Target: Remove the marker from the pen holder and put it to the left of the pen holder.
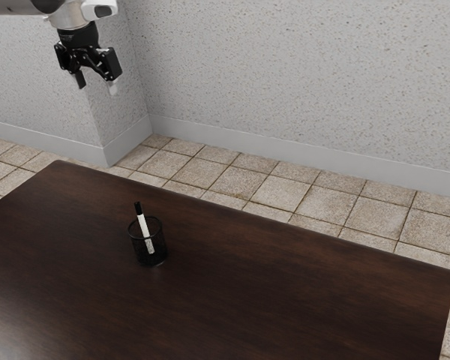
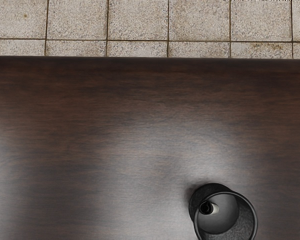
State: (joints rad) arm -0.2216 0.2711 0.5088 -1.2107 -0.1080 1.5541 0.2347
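Observation:
High at the exterior view's upper left, my gripper hangs open, its two fingers apart with nothing between them. Well below it, the black mesh pen holder stands upright on the dark wooden table. A white marker with a black cap leans inside the holder, its capped end above the rim. In the wrist view, the pen holder is seen from above, with the marker inside, cap toward the camera.
The table's far edge borders a tiled floor. Behind the table in the exterior view rises a speckled wall, with a projecting corner near the arm.

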